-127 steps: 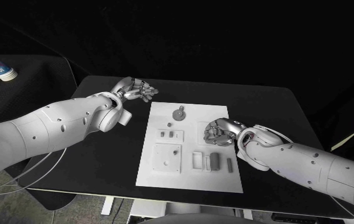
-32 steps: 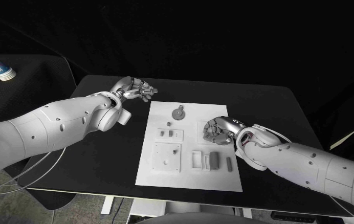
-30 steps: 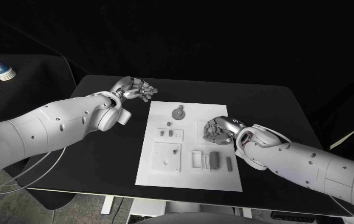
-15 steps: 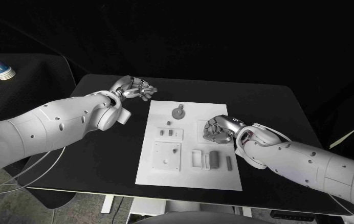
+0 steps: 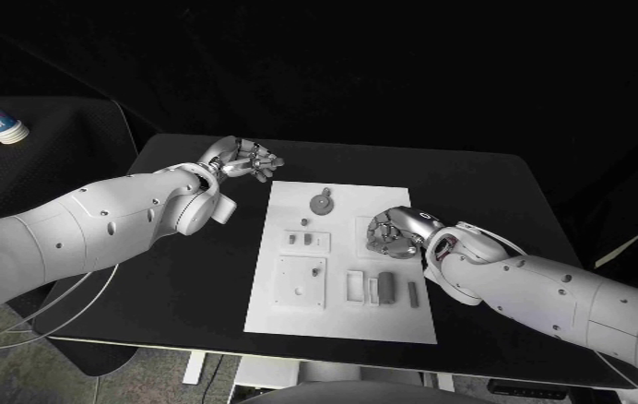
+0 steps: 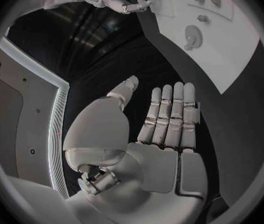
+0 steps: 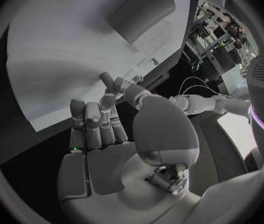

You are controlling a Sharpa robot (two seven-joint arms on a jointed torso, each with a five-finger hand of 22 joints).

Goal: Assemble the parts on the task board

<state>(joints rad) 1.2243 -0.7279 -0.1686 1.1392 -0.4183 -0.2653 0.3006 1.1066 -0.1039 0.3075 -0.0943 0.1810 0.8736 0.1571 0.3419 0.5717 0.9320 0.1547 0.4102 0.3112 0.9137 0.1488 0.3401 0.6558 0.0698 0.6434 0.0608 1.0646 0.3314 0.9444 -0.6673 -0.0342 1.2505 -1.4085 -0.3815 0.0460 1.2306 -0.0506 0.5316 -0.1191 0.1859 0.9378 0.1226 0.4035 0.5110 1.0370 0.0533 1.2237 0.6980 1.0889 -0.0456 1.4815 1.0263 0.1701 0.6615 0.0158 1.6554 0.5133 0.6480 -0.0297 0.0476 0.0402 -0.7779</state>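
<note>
Head view: right hand (image 5: 396, 235) hovers low over the board (image 5: 343, 326), fingers curled, likely just closed for a pick; whether it holds a part, cannot tell. Left hand (image 5: 243, 161) waits off the board, fingers straight and together, holding nothing. Parts (image 5: 385, 287) lie on the board near its front edge.

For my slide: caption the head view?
Right hand over the white task board; left hand open beside its far corner.
</note>
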